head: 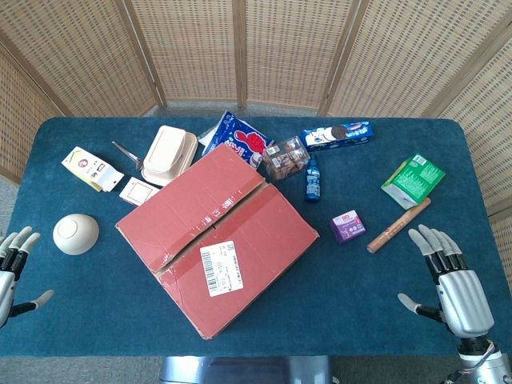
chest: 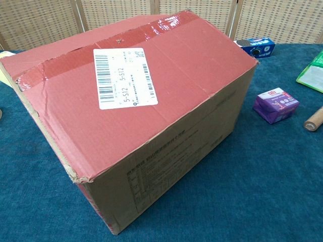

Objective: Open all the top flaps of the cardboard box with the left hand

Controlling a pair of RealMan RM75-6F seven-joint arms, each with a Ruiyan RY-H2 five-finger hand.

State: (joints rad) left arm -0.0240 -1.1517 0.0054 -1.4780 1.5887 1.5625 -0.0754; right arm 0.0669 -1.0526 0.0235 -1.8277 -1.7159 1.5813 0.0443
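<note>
A large cardboard box (head: pixel 218 240) with a red-taped top stands in the middle of the blue table, turned at an angle. Its top flaps lie flat and closed, meeting along a seam down the middle; a white shipping label (head: pixel 222 268) is stuck on the near flap. In the chest view the box (chest: pixel 146 111) fills most of the frame. My left hand (head: pixel 12 268) is at the left edge of the table, fingers spread, holding nothing, well clear of the box. My right hand (head: pixel 448 280) hovers at the lower right, fingers apart and empty.
Left of the box lie a white bowl (head: pixel 76 234), a small carton (head: pixel 92 169) and a beige container (head: pixel 170 154). Behind it sit snack packs and a blue bottle (head: pixel 313 181). To the right are a purple box (head: pixel 347 226), a wooden stick (head: pixel 398 225) and a green pouch (head: pixel 413 181).
</note>
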